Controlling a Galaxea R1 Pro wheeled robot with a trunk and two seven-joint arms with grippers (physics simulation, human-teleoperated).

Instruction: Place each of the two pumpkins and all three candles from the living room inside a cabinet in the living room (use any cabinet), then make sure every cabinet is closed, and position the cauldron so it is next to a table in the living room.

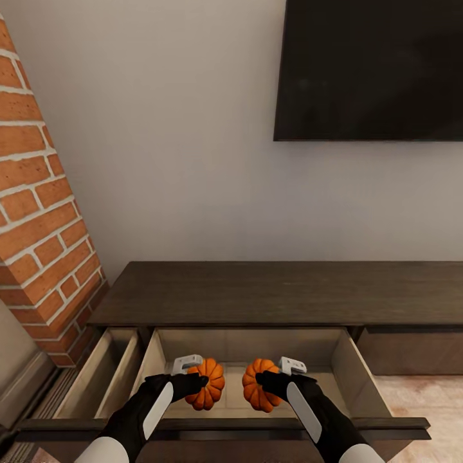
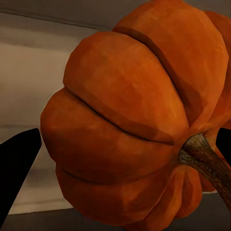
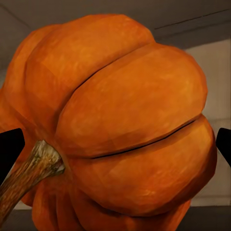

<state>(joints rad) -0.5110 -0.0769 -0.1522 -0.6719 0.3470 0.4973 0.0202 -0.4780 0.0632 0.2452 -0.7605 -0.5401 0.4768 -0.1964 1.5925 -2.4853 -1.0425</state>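
1. Two pumpkins are shown, one per arm. The left gripper [image 1: 196, 381] is clamped on the left pumpkin [image 1: 207, 384]; the right gripper [image 1: 267, 379] is clamped on the right pumpkin [image 1: 260, 384]. In the left wrist view the pumpkin [image 2: 130, 120] sits between the dark fingertips [image 2: 17, 168]. In the right wrist view the other pumpkin [image 3: 120, 130] sits likewise between fingertips [image 3: 9, 149].

2. Position of the load. Both pumpkins hang side by side, near each other but apart, over the open middle drawer [image 1: 347, 373] of the long dark wood cabinet [image 1: 270, 292]. Whether they already rest on the pale drawer floor cannot be told from the head view.

3. Governing relation. The drawer floor lies directly below each gripper, inside the drawer walls, so release appears to call only for lowering and opening. Each stem, one [image 2: 204, 159] on the left pumpkin and one [image 3: 29, 171] on the right, points sideways toward one fingertip, so the fruits are held tilted and may roll when freed. Neither arm is clearly nearer to the floor.

4. Surroundings. A second, narrower drawer [image 1: 106, 373] stands open to the left of the middle one, beside a brick wall [image 1: 38, 212]. A dark wall-mounted screen [image 1: 370, 67] hangs above the cabinet.

5. Markings. No brand, label or legible writing appears on any object.
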